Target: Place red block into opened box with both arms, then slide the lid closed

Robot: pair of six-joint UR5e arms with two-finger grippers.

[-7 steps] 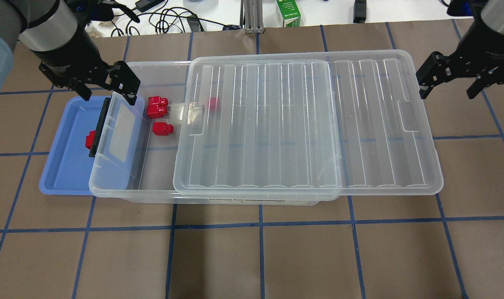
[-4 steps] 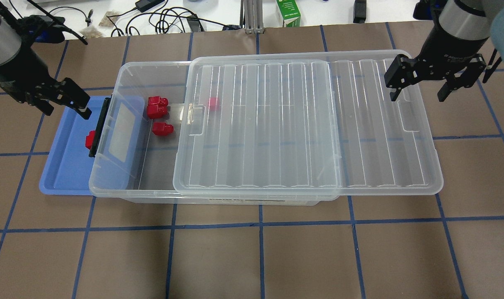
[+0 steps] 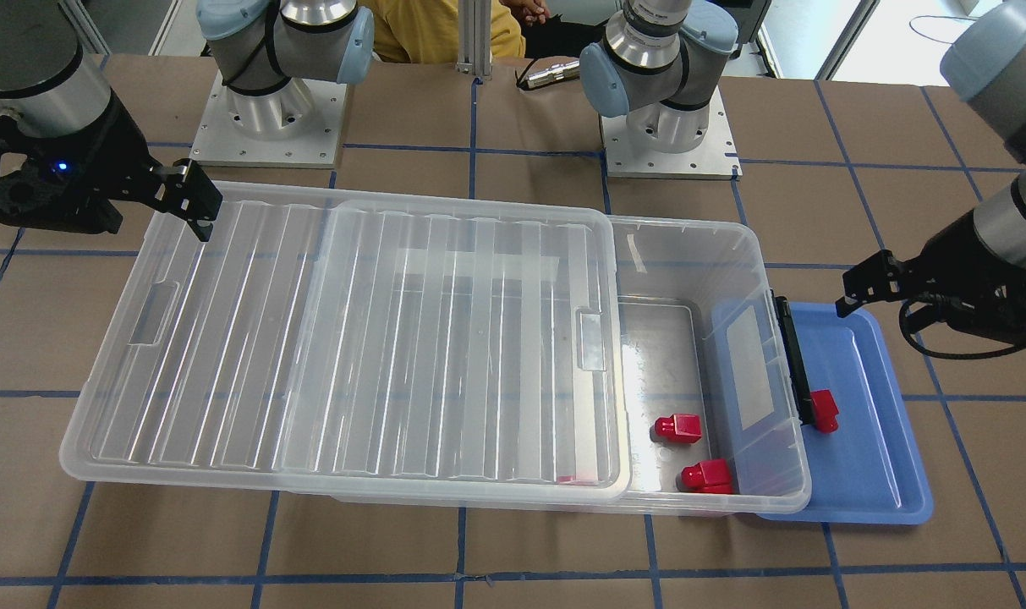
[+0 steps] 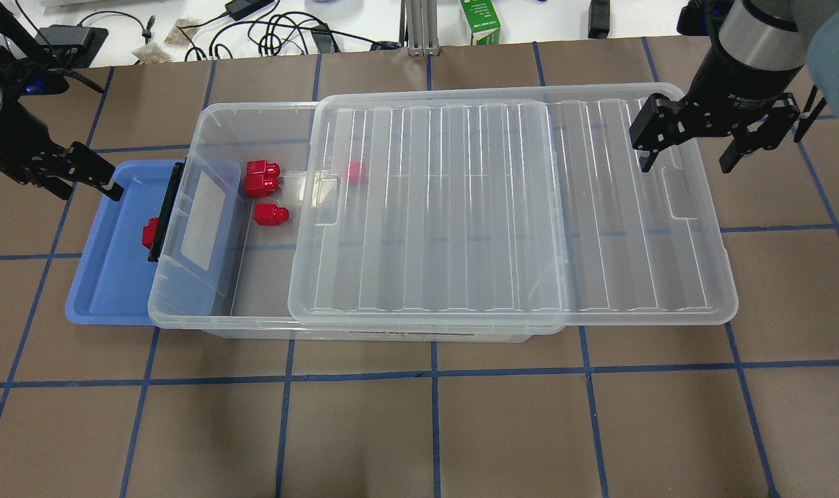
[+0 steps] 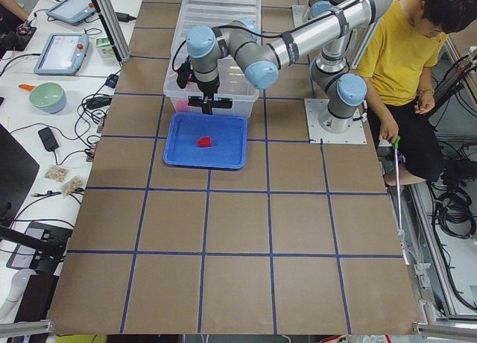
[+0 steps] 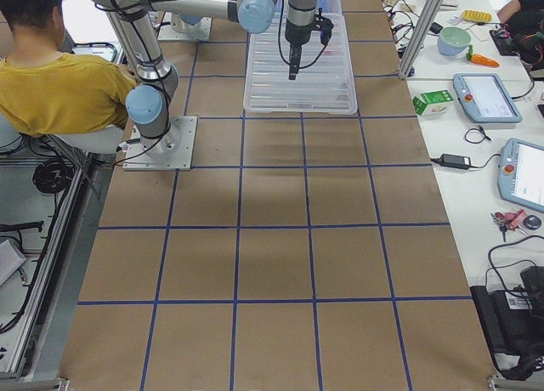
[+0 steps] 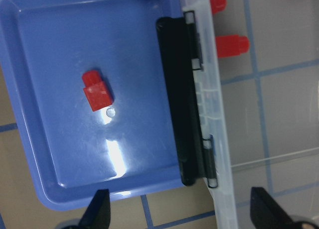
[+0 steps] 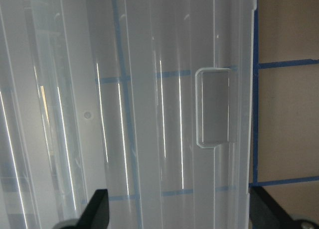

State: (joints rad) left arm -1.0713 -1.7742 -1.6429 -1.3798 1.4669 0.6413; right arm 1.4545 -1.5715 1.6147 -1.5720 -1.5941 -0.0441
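Showing red block (image 7: 97, 92) whole, left wrist view — overhead half-hides it.

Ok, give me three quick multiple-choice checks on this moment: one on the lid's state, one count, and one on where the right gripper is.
1. The lid on the box is: A) fully closed B) turned crosswise C) slid partly open.
2. The blue tray holds this many red blocks: A) none B) one C) three.
3. The right gripper hovers over: A) the lid's overhanging end B) the blue tray C) the box's uncovered end.

Key: 1 C, the box's tray-side end is uncovered; 2 B, the left wrist view shows a single one; 3 A, its wrist view looks down on the lid's notch.
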